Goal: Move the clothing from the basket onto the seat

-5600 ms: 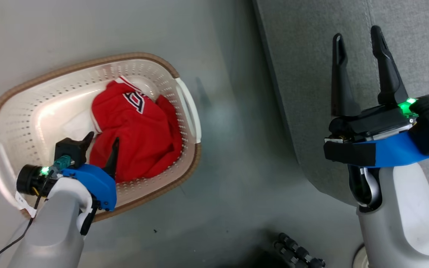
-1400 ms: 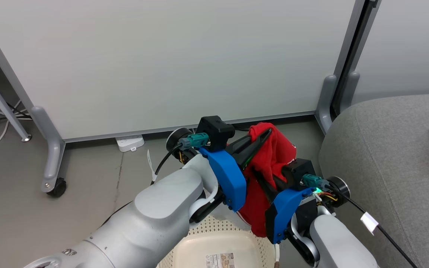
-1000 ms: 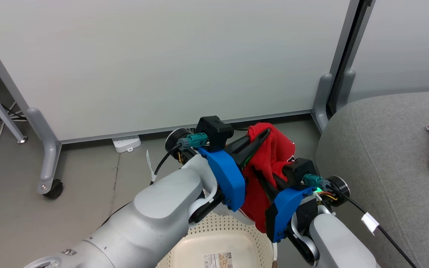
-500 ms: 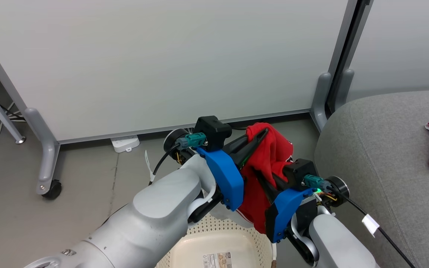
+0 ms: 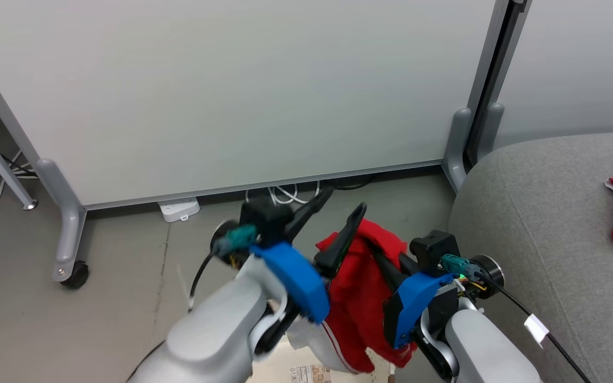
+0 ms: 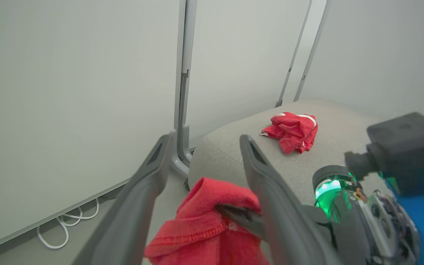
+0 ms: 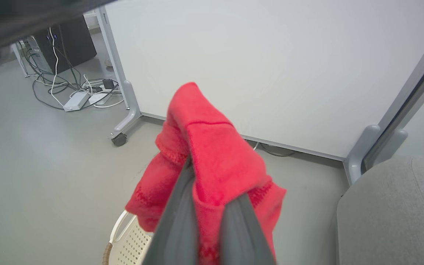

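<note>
My right gripper [image 7: 209, 186] is clamped tight on a red garment [image 7: 212, 147]. The cloth is bunched over the fingertips and hangs down past the wrist. My left gripper [image 5: 345, 199] stands with its fingers spread wide and has hold of nothing. The same cloth lies close against its nearer finger, though I cannot tell whether it touches.

The basket [image 7: 133, 243] sits below and behind my right gripper, with the hanging hem above it. The seat [image 5: 551, 223] lies off to that gripper's right, with its top lower than the gripper. A second red garment [image 6: 291, 130] lies crumpled on the cushion, well beyond my left fingertips.

I judge this to be the carry step for the last piece: it is lifted from the basket, held by the right side alone, and not yet over the seat.

The next move calls for swinging the right gripper rightward over the cushion's rounded edge. It must go high enough that the trailing hem clears the edge and does not drag. The left gripper should keep away from the cloth. The right jaws part only once the bulk of the garment is over the cushion.
</note>
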